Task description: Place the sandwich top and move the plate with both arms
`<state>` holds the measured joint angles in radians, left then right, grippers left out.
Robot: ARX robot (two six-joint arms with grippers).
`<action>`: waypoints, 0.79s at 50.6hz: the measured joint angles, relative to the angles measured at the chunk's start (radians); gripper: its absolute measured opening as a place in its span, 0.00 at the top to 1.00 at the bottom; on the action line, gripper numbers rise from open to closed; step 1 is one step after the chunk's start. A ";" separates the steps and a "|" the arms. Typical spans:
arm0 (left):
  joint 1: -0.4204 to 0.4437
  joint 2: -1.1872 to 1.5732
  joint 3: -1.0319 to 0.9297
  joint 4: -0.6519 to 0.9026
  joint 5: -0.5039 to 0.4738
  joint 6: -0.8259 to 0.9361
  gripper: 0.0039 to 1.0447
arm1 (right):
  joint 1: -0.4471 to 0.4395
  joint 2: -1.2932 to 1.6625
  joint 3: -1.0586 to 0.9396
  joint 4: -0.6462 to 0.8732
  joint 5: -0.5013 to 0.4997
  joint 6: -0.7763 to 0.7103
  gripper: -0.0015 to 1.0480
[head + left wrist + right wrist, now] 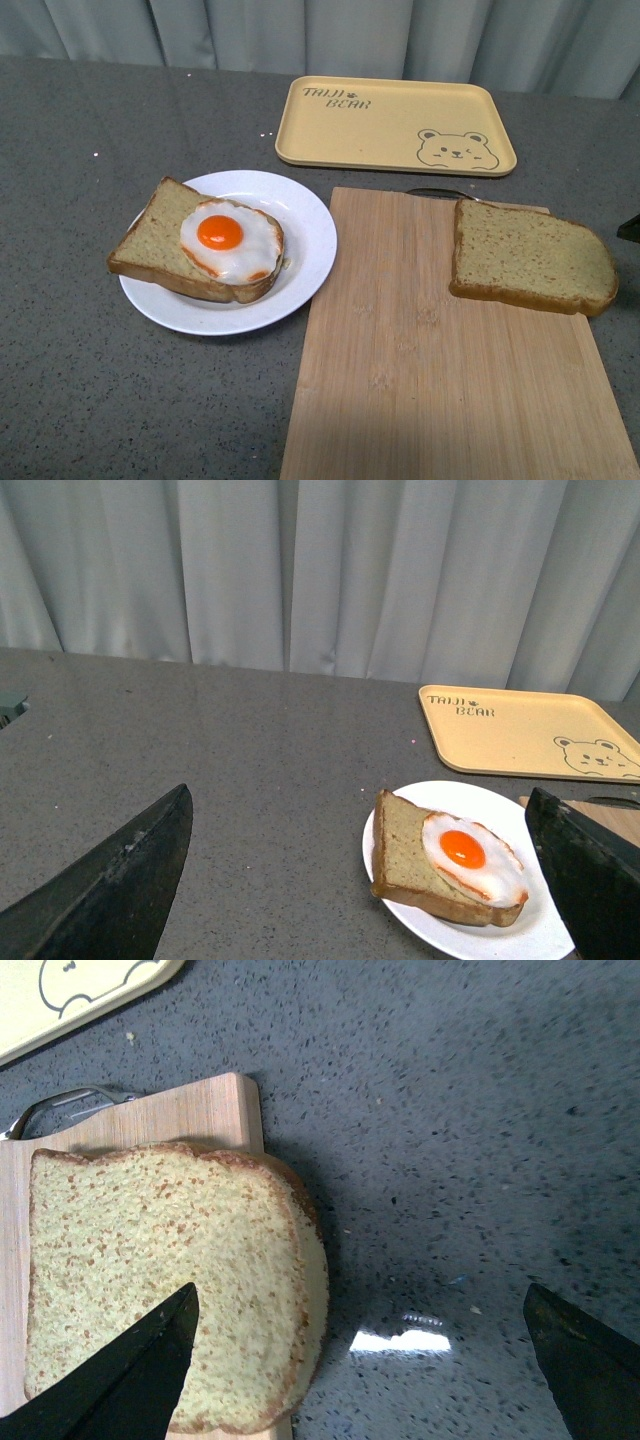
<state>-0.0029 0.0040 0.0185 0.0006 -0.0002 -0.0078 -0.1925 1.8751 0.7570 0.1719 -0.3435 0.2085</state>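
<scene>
The sandwich top [530, 260], a plain tan slice with a rounded edge, lies on the right side of a wooden cutting board [420, 360]; it also shows in the right wrist view [170, 1280]. The white plate [300, 215] sits left of the board and bears a bread slice with a fried egg [228, 240]; both show in the left wrist view, the plate [420, 805] and egg slice [450, 865]. My left gripper [370, 890] is open above the table, with the plate ahead of it. My right gripper [365, 1365] is open above the slice's rounded edge and the bare table beside it.
A yellow rectangular tray [395, 125] with a bear drawing lies at the back, beyond the board. A metal loop [60, 1110] sticks out at the board's far end. Grey curtains hang behind the dark speckled table [80, 380]. A dark edge [630, 228] shows at far right.
</scene>
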 joint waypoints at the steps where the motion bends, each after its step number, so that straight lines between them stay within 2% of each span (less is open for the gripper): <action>1: 0.000 0.000 0.000 0.000 0.000 0.000 0.06 | 0.004 0.014 0.012 -0.007 -0.004 0.005 0.09; 6: 0.000 0.000 0.000 0.000 0.000 0.000 0.06 | 0.033 0.083 0.073 -0.023 -0.051 0.040 0.09; 13: 0.000 0.000 0.000 0.000 0.000 0.000 0.06 | 0.064 0.135 0.127 -0.066 -0.046 0.058 0.09; 16: 0.000 0.000 0.000 0.000 0.000 0.000 0.06 | 0.073 0.150 0.138 -0.078 -0.045 0.066 0.13; 19: 0.000 0.000 0.000 0.000 0.000 0.000 0.06 | 0.082 0.165 0.151 -0.093 -0.047 0.081 0.22; 27: 0.000 0.000 0.000 0.000 0.000 0.000 0.06 | 0.101 0.177 0.175 -0.119 -0.036 0.095 0.51; 40: 0.000 0.000 0.000 0.000 0.000 0.000 0.06 | 0.106 0.159 0.175 -0.138 -0.026 0.095 0.81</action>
<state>-0.0029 0.0040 0.0185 0.0006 -0.0002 -0.0078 -0.0868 2.0346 0.9321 0.0341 -0.3695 0.3038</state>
